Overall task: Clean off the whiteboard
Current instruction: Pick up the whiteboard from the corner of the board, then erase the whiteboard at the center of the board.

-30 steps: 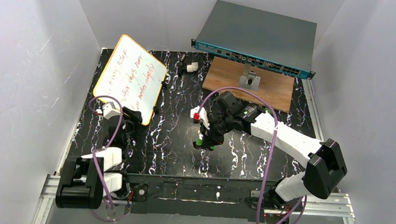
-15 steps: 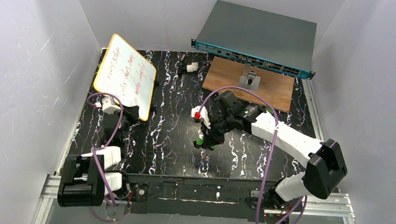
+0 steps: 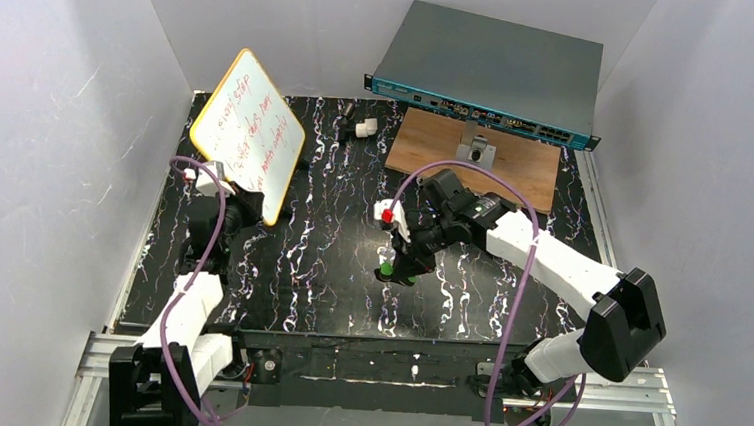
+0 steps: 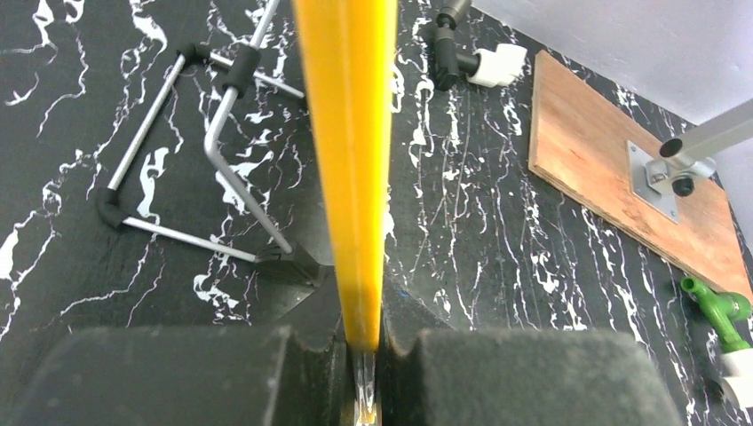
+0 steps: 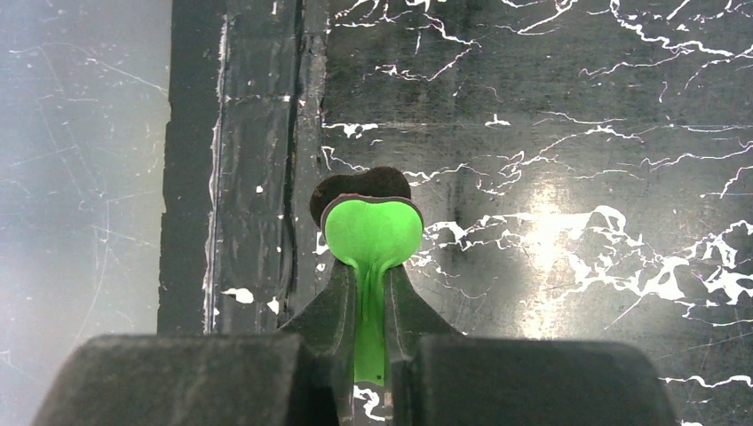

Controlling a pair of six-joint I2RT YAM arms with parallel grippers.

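Note:
The whiteboard [image 3: 249,132], white with a yellow-orange rim and red handwriting, is held up off the table at the back left, tilted. My left gripper [image 3: 250,207] is shut on its lower edge. In the left wrist view the yellow rim [image 4: 347,133] runs edge-on up from between the pads of my left gripper [image 4: 366,355]. Mid-table, my right gripper [image 3: 402,263] is shut on a green eraser [image 3: 386,270] and points down. In the right wrist view the eraser's green head [image 5: 373,232], with a dark pad behind it, sticks out past the right gripper [image 5: 371,306].
A bent wire stand [image 4: 213,142] lies on the black marbled mat under the board. A wooden board [image 3: 521,171] with a metal post [image 3: 475,152] lies back right, under a grey network switch [image 3: 488,75]. A small white-and-black part [image 3: 359,129] lies at the back.
My left gripper closed on the whiteboard's lower edge and lifted it off the stand, turning it more upright. The right gripper with the eraser hardly moved.

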